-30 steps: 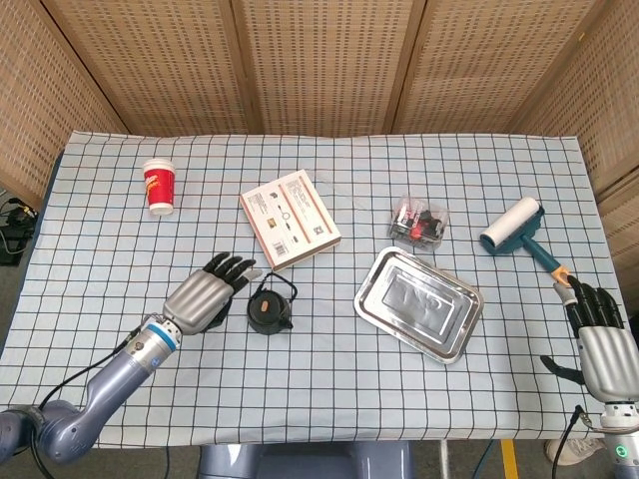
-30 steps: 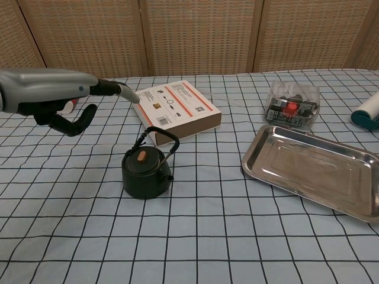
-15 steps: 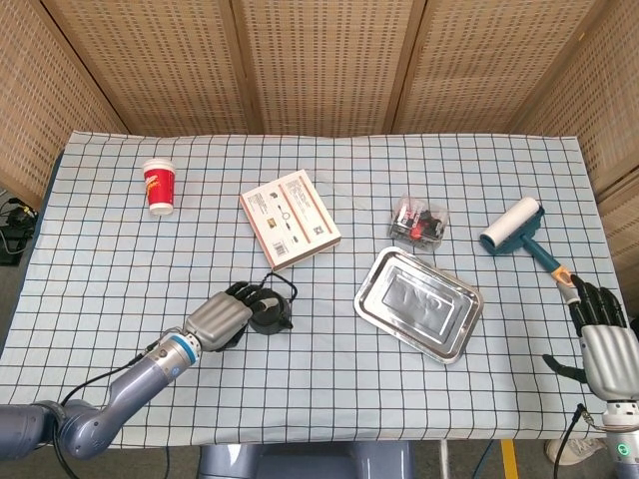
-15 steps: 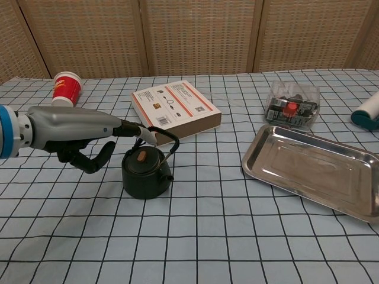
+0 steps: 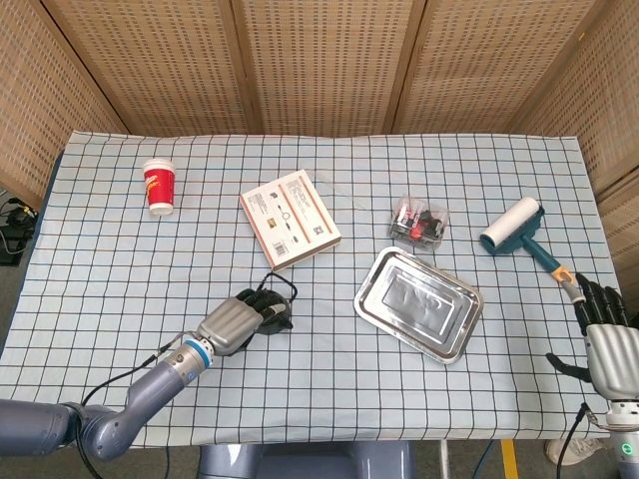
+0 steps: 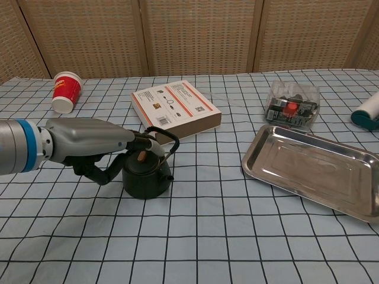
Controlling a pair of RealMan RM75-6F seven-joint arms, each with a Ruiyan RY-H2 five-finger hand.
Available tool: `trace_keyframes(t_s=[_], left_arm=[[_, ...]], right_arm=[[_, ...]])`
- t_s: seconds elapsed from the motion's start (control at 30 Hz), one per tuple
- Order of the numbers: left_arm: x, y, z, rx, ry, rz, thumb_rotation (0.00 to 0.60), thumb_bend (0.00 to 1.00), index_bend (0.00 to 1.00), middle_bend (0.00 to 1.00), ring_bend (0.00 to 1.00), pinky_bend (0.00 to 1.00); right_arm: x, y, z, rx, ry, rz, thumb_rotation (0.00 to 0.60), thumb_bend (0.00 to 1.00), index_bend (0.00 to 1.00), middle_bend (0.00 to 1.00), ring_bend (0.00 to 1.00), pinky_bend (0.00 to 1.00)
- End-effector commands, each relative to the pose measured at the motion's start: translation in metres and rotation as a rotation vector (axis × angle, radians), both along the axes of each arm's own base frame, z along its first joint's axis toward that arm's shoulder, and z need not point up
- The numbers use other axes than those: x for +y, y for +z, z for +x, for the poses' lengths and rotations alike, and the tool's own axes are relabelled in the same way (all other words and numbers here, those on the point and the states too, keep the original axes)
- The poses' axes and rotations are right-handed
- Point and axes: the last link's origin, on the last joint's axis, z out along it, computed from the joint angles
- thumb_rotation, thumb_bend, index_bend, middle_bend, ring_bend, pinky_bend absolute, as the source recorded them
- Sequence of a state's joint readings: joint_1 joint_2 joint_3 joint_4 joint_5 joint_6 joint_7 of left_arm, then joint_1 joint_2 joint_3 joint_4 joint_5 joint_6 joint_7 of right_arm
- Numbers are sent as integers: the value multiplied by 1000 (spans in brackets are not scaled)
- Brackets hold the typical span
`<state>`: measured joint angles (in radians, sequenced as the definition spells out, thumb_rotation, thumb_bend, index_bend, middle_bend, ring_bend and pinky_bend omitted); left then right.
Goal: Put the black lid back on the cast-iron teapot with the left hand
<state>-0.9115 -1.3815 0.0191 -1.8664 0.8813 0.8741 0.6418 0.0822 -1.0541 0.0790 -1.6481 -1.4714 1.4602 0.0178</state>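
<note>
The black cast-iron teapot [image 6: 149, 179] stands on the checked cloth left of centre, its hoop handle [image 6: 169, 137] upright. Its black lid [image 6: 142, 162] with a brown knob sits on the pot's opening. My left hand [image 6: 95, 142] reaches in from the left and lies over the pot's top left, fingers stretched across the lid toward the handle and thumb curled beside the pot's left wall. I see nothing held in it. In the head view the left hand [image 5: 235, 324] covers most of the teapot [image 5: 279, 318]. My right hand [image 5: 604, 334] hangs at the table's right edge, fingers spread, holding nothing.
A red paper cup [image 6: 65, 92] lies at the back left. Just behind the teapot lies a flat cardboard box [image 6: 176, 112]. To the right are a steel tray [image 6: 314, 168], a clear plastic box [image 6: 292, 105] of small parts and a lint roller [image 6: 368, 112].
My left hand has come in from the left and lowered until its fingers lie over the teapot's lid. The teapot has not moved. The right hand has hardly moved.
</note>
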Motion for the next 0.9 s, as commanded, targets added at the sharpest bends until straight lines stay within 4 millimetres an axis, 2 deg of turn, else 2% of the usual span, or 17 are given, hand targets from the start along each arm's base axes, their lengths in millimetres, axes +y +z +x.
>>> trace_keyframes(t_s=[0.03,0.5,0.63,0.8,0.87,0.9], left_arm=[[0,-2,0,23,-3,7,600,1000,57,0,0,105],[-1,-8,2,74,-30,23,600,1000,57,0,0,105],[1,0,8,30,-51,65,600,1000,61,0,0,103],[4,23,13,-28,-87,143,600,988,61,0,0,84],[7,38,13,-58,-101,197,600,799,35,0,0,40],[8,45,12,-77,-102,226,600,557,17,0,0,14]], right_arm=[[0,0,0,-1,0,0,600,0,0,0,0,0],[0,0,0,1,-1,-2,600,0,0,0,0,0],[0,1,-1,0,-3,-4,600,0,0,0,0,0],[0,1,0,0,-1,-1,600,0,0,0,0,0],[0,1,0,-1,0,-1,600,0,0,0,0,0],[0,1,0,-1,0,-1,600,0,0,0,0,0]])
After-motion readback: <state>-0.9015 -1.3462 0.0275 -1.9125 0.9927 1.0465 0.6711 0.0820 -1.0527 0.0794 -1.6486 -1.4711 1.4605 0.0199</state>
